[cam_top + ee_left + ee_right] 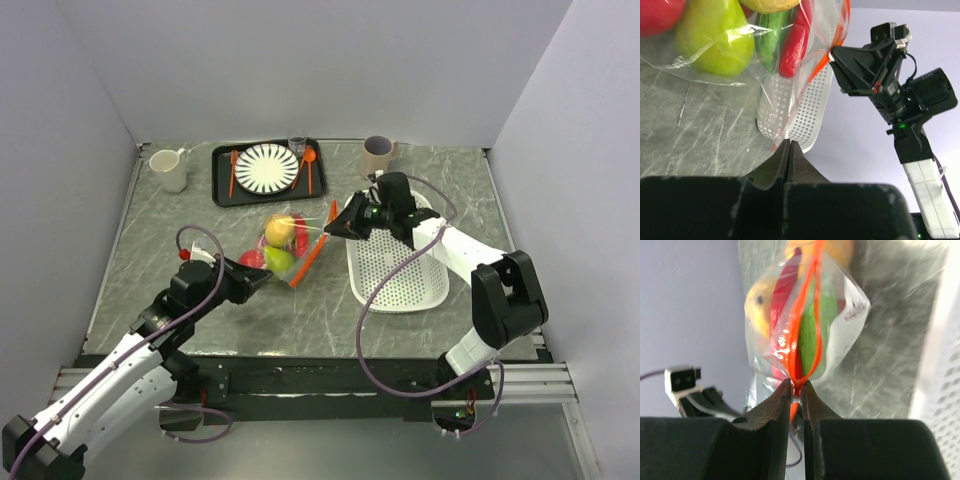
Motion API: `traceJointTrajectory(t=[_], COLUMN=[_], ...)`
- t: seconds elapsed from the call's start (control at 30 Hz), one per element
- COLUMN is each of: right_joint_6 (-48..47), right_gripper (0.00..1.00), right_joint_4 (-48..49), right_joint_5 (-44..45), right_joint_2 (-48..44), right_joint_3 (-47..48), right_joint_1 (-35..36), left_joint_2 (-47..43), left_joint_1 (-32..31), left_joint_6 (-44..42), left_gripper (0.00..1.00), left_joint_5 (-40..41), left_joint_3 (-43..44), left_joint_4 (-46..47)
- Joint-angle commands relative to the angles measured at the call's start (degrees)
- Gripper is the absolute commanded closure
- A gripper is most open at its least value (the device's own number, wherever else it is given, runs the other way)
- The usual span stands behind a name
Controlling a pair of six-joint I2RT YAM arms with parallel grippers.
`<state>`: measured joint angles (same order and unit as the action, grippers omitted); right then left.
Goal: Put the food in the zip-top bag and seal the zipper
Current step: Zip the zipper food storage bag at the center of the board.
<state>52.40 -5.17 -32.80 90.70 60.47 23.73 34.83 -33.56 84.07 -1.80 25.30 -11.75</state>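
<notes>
The clear zip-top bag [300,238] lies mid-table with the food inside: a yellow fruit [280,230], a green one [281,261] and a red one [252,258]. The orange-red zipper [312,255] runs along its right edge. My right gripper [330,226] is shut on the zipper partway along; in the right wrist view [796,385] the two strips [801,315] bow apart beyond my jaws. My left gripper [268,281] is shut on the bag's near corner, thin plastic pinched at its tips [789,144]. A green pear [715,42] and a red chili [792,47] show through the plastic.
A white perforated basket [395,265] lies right of the bag, under my right arm. At the back stand a black tray [222,190] with a striped plate [267,167], orange fork and spoon, a white mug [170,170] and a beige cup [378,155]. Walls enclose the table.
</notes>
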Motion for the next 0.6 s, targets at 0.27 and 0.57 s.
traceJointTrajectory(t=[0.27,0.57], right_joint_6=[-1.43,-1.86], right_gripper=[0.82,0.82], right_joint_4=[2.35,2.09], right_joint_5=[-0.07,0.1], right_joint_2=[2.65,0.1], right_joint_3=[4.4,2.11], right_joint_1=[-2.9,-2.9], left_joint_2=[-2.93,9.89], left_joint_1=[0.08,-0.01], left_joint_6=[-1.1,-3.56], left_gripper=[0.99,0.23], left_joint_5=[-0.04,-9.27], left_joint_3=[0.63,1.07], left_joint_4=[1.01,16.3])
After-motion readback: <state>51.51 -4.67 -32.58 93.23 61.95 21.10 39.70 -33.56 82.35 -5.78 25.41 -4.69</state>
